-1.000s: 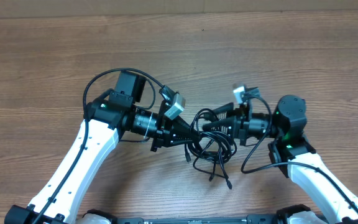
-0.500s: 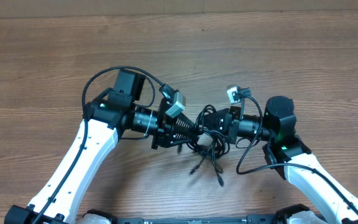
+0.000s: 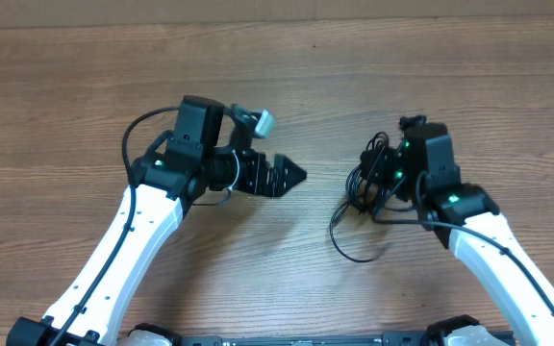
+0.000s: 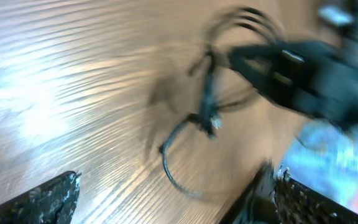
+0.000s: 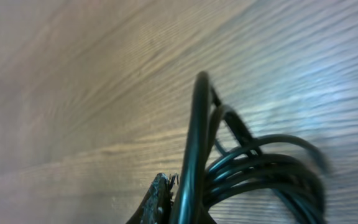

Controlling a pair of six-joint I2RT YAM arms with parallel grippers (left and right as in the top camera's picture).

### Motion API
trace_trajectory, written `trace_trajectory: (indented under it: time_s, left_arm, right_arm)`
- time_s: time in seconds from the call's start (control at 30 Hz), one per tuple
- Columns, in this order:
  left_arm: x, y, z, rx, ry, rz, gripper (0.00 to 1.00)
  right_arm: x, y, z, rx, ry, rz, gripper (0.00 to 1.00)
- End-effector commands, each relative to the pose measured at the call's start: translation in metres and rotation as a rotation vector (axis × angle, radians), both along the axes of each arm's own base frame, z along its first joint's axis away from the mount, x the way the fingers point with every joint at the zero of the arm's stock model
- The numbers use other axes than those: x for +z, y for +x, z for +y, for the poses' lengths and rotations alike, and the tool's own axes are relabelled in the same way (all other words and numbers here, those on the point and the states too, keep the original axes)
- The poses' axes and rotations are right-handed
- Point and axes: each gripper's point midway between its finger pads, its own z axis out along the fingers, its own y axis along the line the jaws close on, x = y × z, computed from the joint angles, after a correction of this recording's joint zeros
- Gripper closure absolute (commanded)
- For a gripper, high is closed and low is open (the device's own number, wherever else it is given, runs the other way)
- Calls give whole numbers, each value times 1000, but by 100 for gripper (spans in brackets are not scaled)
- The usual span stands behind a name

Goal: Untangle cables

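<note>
I find the left gripper (image 3: 294, 175) with its fingers spread wide and nothing between them, held over the brown wood-grain table (image 3: 402, 77). The right gripper (image 3: 368, 178) is clamped on the bundle of thin black cables (image 5: 194, 137), which is gathered in several loops at its fingers. One loose loop trails from the bundle onto the table, toward the robot's base. The two grippers are well apart. The left wrist view is blurred.
</note>
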Motion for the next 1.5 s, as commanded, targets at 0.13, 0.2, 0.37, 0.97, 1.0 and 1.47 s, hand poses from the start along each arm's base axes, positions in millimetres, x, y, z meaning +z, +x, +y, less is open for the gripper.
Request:
trace_trajectory:
  time_s: [0.13,0.2,0.37,0.97,1.0,1.47]
  left_arm:
    - [7,20,8,278,-17,128,1]
    - [12,14,-3,187,-34,80,0]
    - [14,-1,-26,28,-41,13,0]
    - [-24,-8,-86,-215,-177,92,13]
    - [-24,-8,-88,-222,-182,88,13]
    - [-45,-2,-100,-125,-73,82,23]
  right_arm:
    - [24,-2,7,-7,66,25,96]
    - [25,-4,13,19,92,32,96]
    - [28,-6,18,42,116,36,96]
    - [58,-15,23,151,330,41,96]
    - [58,-15,23,150,329,41,96]
    - [60,-19,27,176,354,51,96]
